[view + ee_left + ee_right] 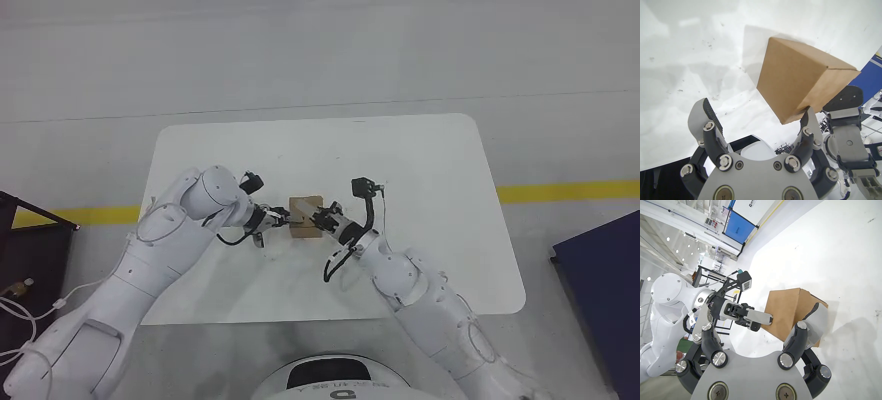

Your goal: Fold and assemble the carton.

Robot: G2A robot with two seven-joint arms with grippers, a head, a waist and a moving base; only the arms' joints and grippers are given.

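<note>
A small brown carton (305, 215) stands folded into a box near the middle of the white table (420, 170). My left gripper (272, 219) is at its left side and open. In the left wrist view one of the left gripper's (757, 113) fingertips (806, 118) touches the carton's (791, 79) lower corner, while the other finger is off it. My right gripper (326, 220) is at the carton's right side, also open. In the right wrist view one of the right gripper's (761, 308) fingers (816, 315) lies flat against the carton's (783, 311) side.
The table's far half and right part are bare white surface. A black frame (25, 235) stands on the floor off the table's left edge, and a dark blue panel (600, 290) off its right. A yellow line (570, 190) runs across the floor.
</note>
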